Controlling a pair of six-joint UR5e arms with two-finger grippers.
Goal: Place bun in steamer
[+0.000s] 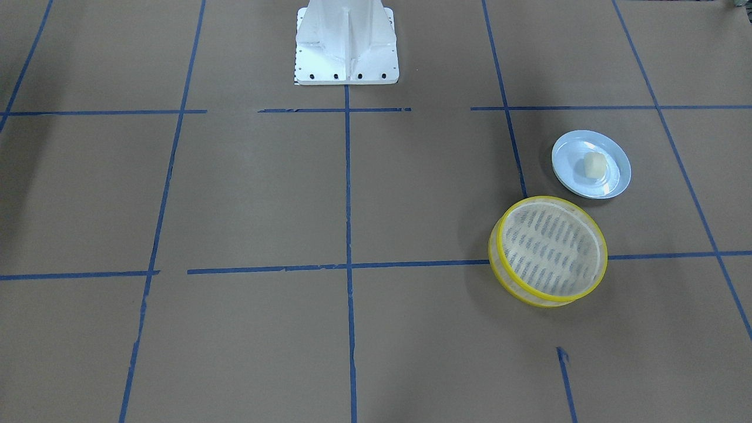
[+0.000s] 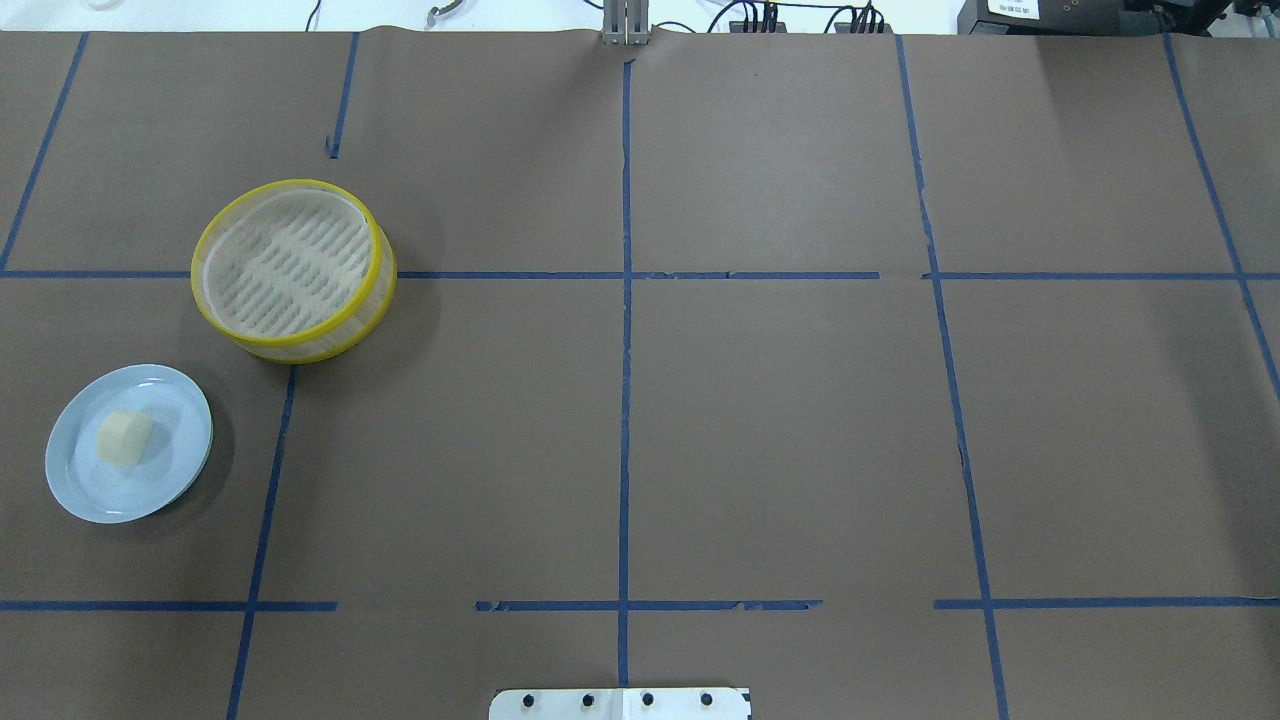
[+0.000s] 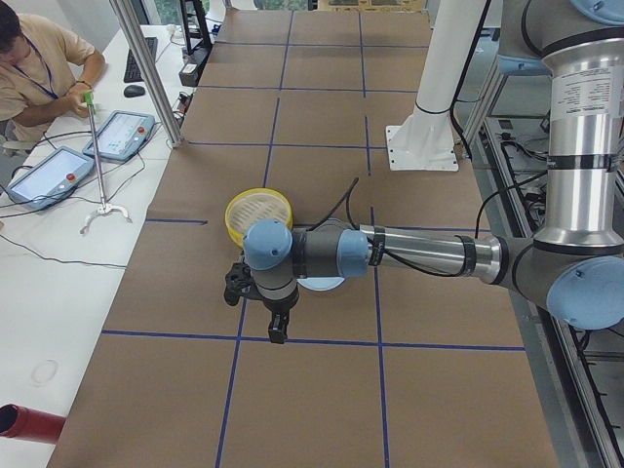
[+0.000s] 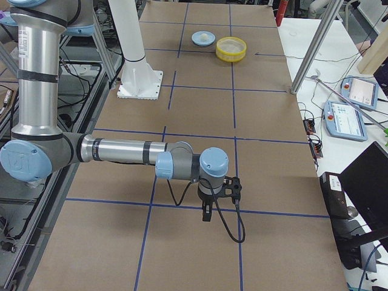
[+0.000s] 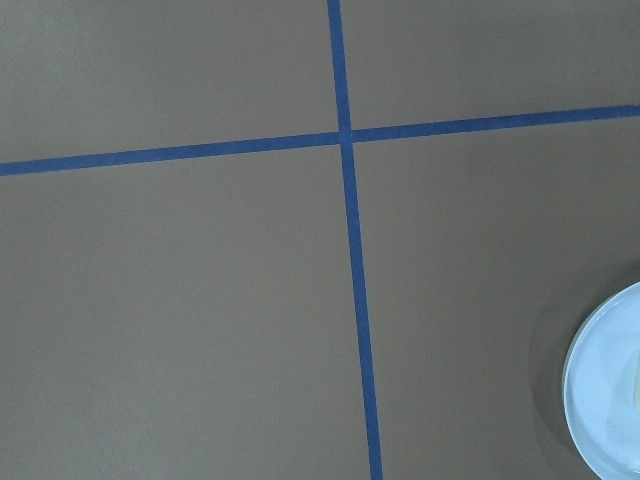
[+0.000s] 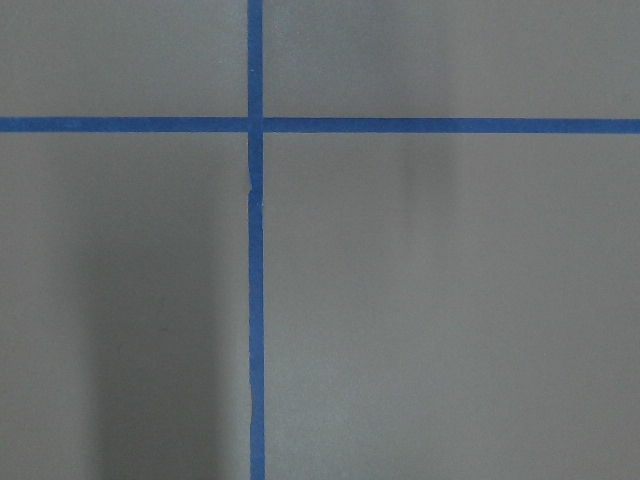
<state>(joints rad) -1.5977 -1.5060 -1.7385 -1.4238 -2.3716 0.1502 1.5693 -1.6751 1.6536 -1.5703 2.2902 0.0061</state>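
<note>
The bun (image 1: 593, 165) is a small cream lump lying on a pale blue plate (image 1: 618, 181). The steamer (image 1: 531, 295), with yellow rims and a slotted base, stands empty just beside the plate. Both show in the overhead view at the left: bun (image 2: 125, 438), plate (image 2: 160, 485), steamer (image 2: 335, 338). In the exterior left view my left gripper (image 3: 278, 331) hangs above the table beside the plate, and the arm hides the bun. My right gripper (image 4: 207, 215) hangs far away, at the table's other end. I cannot tell whether either is open or shut.
The white robot base (image 1: 346, 47) stands at the table's middle edge. Blue tape lines (image 2: 625, 400) grid the brown paper. An operator (image 3: 39, 68) sits at a side table with tablets (image 3: 122, 135) and a metal post (image 3: 146, 68).
</note>
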